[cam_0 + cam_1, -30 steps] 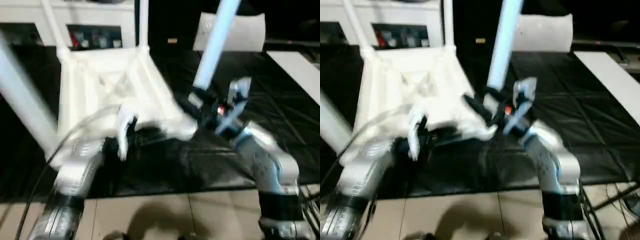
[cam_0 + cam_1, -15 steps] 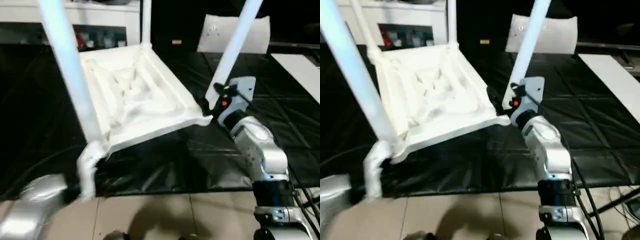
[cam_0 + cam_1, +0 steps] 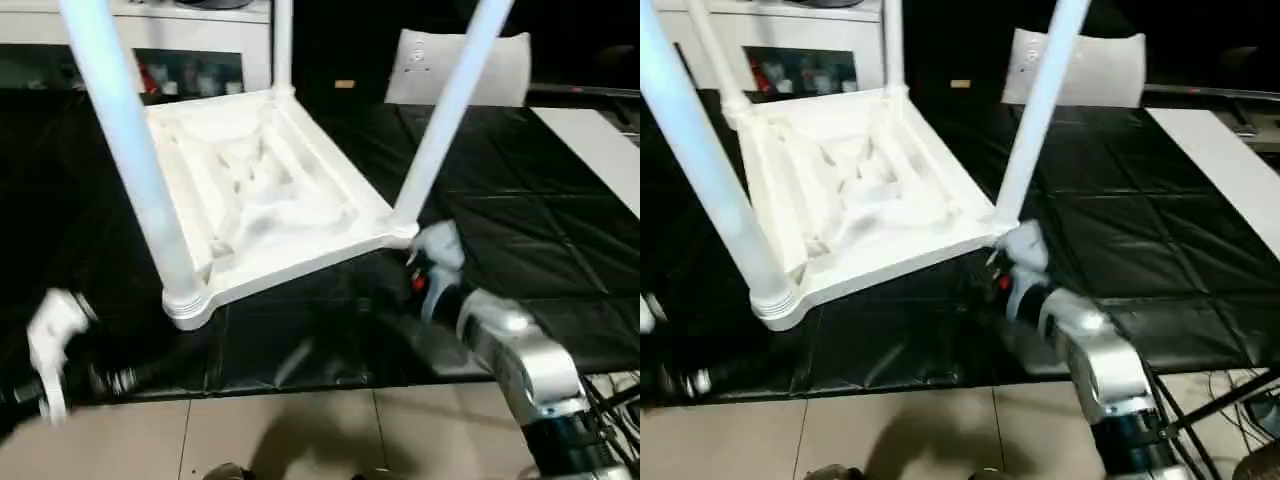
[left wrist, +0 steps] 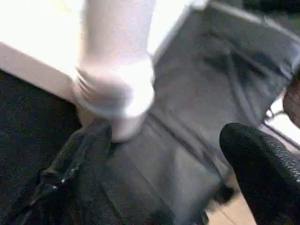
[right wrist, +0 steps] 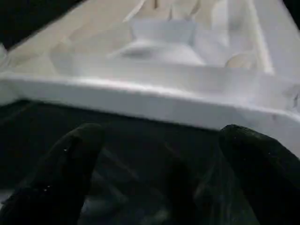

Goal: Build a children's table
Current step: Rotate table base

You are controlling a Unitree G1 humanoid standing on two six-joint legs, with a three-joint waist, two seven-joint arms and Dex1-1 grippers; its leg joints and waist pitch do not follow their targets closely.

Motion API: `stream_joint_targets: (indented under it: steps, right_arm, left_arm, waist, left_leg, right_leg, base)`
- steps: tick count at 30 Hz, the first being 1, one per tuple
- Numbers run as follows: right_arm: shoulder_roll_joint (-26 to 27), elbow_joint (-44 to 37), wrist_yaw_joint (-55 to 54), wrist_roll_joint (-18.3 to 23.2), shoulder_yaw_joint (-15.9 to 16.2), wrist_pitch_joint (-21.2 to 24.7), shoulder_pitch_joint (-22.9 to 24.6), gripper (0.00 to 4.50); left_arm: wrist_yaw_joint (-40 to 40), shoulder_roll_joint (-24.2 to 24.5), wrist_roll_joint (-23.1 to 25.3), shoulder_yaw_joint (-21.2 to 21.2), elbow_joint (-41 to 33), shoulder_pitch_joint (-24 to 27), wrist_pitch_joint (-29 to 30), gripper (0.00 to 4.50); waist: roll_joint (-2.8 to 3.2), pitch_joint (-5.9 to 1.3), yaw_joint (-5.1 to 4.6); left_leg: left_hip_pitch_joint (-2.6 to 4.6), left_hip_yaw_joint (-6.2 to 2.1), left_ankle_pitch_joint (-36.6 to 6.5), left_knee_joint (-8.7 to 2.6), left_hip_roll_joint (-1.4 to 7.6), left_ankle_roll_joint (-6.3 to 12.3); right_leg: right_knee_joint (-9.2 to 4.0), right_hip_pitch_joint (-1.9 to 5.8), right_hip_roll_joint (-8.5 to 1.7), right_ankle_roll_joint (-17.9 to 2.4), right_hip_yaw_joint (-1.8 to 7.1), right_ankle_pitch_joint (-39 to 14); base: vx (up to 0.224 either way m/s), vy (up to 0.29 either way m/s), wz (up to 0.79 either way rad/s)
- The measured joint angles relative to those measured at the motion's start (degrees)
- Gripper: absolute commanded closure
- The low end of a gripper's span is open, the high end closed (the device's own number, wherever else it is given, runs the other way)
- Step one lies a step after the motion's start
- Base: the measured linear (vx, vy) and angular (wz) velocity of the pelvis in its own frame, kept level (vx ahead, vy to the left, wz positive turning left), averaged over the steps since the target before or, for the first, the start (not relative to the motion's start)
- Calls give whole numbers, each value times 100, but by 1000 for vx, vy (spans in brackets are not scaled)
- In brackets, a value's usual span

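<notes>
Black quilted sheeting (image 3: pixel 520 230) covers the work surface, with pale floor tiles (image 3: pixel 300 440) at its near edge and a white cabinet (image 3: pixel 200 30) at the back. On that sheeting lies the children's table (image 3: pixel 265 190), upside down, its ribbed underside facing us and legs rising from its corner sockets: the near-left leg (image 3: pixel 125 150) and the near-right leg (image 3: pixel 450 110) stand tall toward us, and another leg (image 3: pixel 283 45) rises at the far corner. Our left gripper (image 4: pixel 164 154) hangs low beside the near-left socket collar (image 4: pixel 115 101), jaws spread wide and closed on nothing; one finger (image 4: pixel 79 159) sits just beside the collar. Our right gripper (image 5: pixel 159 154) faces the table's near rim (image 5: pixel 140 101) by the near-right corner, jaws likewise wide and empty. We judge the legs to be in and the hands let go, so the step in hand is checking the seating and getting ready to turn the table upright. To do it well, we should confirm each leg sits square in its socket, then grip the rim or the thick base of a leg, not its thin upper end, since a long leg would lever the joint loose. Both hands should lift together so the top does not twist, and the slick sheeting may let it slide.
</notes>
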Motion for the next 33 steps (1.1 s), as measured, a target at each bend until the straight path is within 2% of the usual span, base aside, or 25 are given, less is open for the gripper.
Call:
stream_joint_targets:
  steps: [3,5,8,11,14,21,24,28,33]
  right_arm:
    - [40,46,-106,-216,88,1,68,0]
    - [118,81,-232,-339,144,-2,64,0]
    - [147,205,-419,-508,285,-31,56,0]
    - [277,461,-618,-696,438,-142,24,0]
    - [480,772,-822,-783,435,-238,-80,0]
    - [964,1810,-1364,-1008,396,-729,-772,0]
    - [1005,2319,-1473,-1098,295,-904,-910,0]
    - [1091,2748,-1570,-1128,158,-1052,-1115,0]
    - [1199,3156,-1646,-1180,74,-1276,-1311,0]
  left_arm:
    - [137,-55,-89,60,101,-421,-90,4]
    - [267,-246,-122,42,115,-778,-142,4]
    - [374,-484,-220,-80,85,-1051,-42,4]
    - [458,-605,-360,-294,29,-1226,42,4]
    - [460,-693,-386,-450,17,-1345,77,4]
    - [484,-985,-882,-1035,-646,-1471,779,4]
    - [573,-1125,-962,-1371,-872,-1586,1043,4]
    - [652,-1415,-1084,-1631,-1007,-1796,1229,4]
    - [838,-1937,-1103,-2014,-1067,-2234,1262,4]
  waist:
    - [-3,-2,7]
    - [-4,-3,10]
    - [-7,-5,1]
    - [-8,-6,-1]
    - [-7,-6,0]
    - [-16,-11,20]
    - [-37,-13,-21]
    - [-44,-14,-162]
    - [-52,-15,-232]
  left_leg:
    - [2,0,1,5,-2,-1]
    - [4,0,4,8,-4,-6]
    - [7,0,5,9,-3,-8]
    - [7,0,6,9,0,-10]
    - [5,0,6,9,0,-10]
    - [-1,0,6,17,-4,-10]
    - [-3,1,8,28,1,-12]
    - [0,1,17,36,15,-27]
    - [-1,0,25,43,34,-40]
  right_leg:
    - [-1,7,-1,-24,1,16]
    - [0,12,-3,-28,3,20]
    - [2,15,-3,-44,1,32]
    - [10,11,-2,-53,-1,38]
    - [13,8,-1,-53,-2,38]
    - [12,12,-5,-59,0,42]
    - [18,8,-2,-59,0,48]
    - [34,2,9,-58,-2,55]
    - [35,-3,23,-69,-7,71]
  base:
    - [0,0,0]
    - [0,0,0]
    - [0,0,0]
    - [0,0,0]
    - [0,0,0]
    - [0,0,0]
    - [0,0,0]
    - [0,0,0]
    - [0,0,0]
